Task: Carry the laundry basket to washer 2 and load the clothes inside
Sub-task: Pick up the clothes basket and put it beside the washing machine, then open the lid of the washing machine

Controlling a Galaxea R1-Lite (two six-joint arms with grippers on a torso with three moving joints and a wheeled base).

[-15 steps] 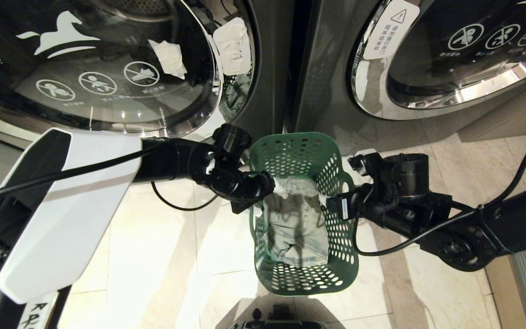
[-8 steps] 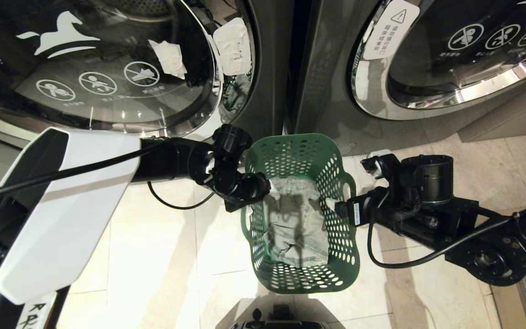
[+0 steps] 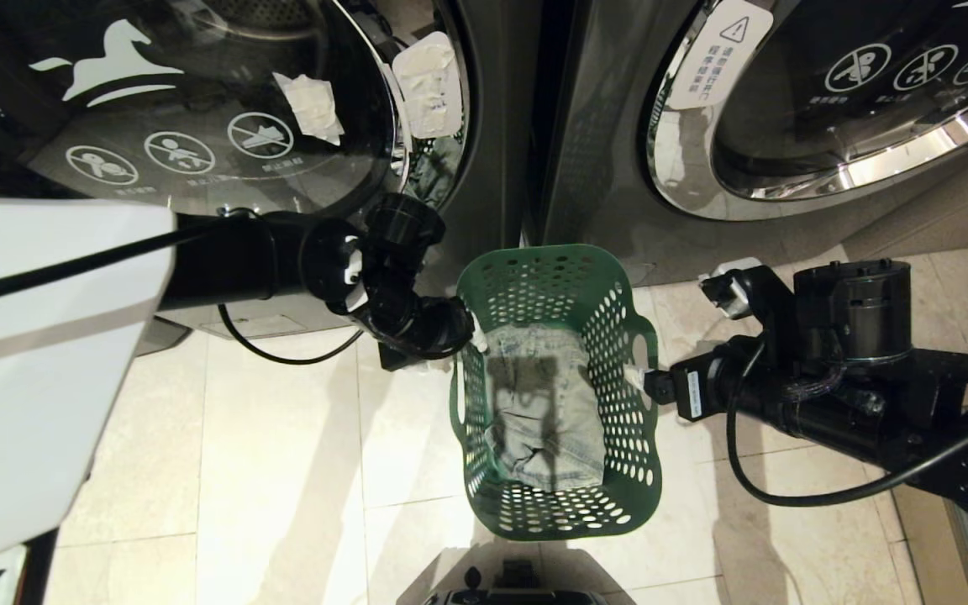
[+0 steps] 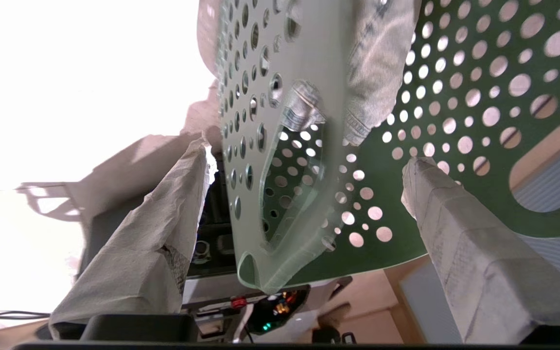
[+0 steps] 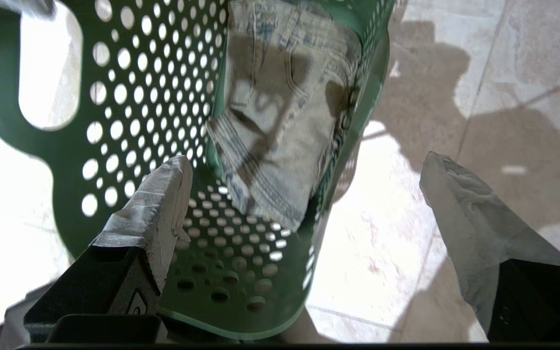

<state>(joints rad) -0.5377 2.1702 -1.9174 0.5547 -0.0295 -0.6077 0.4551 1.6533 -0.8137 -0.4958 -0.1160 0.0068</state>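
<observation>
Laundry basket (image 3: 558, 504) on floor — each side wall between open jaws.

arms: black, jointed | cables: black, looping | forearm shell: white, grey stripe | fingers (image 4: 474, 253): pale tape-wrapped

2 washers (image 3: 484, 126), 1 basket (image 3: 644, 470), 1 denim garment (image 3: 547, 403), 2 tools (image 3: 474, 340).
</observation>
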